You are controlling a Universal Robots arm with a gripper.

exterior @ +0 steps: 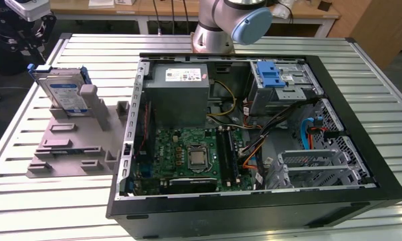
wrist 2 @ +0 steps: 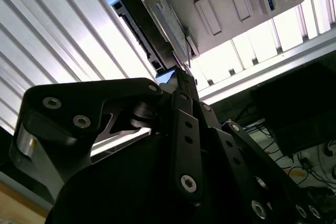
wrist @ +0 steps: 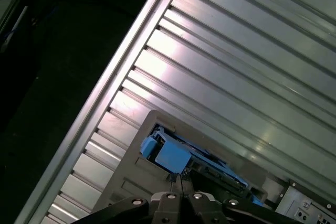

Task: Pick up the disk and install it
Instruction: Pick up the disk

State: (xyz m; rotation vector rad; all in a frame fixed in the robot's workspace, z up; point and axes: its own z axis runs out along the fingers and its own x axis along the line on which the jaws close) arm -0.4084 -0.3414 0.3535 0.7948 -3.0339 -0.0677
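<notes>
While the disk (exterior: 61, 93) stands upright in the grey rack (exterior: 74, 148) beside the case (exterior: 254, 213), the gripper (wrist: 177, 178) hovers near its blue bracket (wrist: 170, 156). Its fingers (wrist 2: 181, 82) seem pressed together, holding nothing.

The grey arm (exterior: 214, 22) stands upright at the top middle of the exterior view, 1 joint capped in blue. Its black gripper (wrist: 178, 181) points downward, and in both wrist views the 2 jaws are pressed together, gripping nothing.
</notes>
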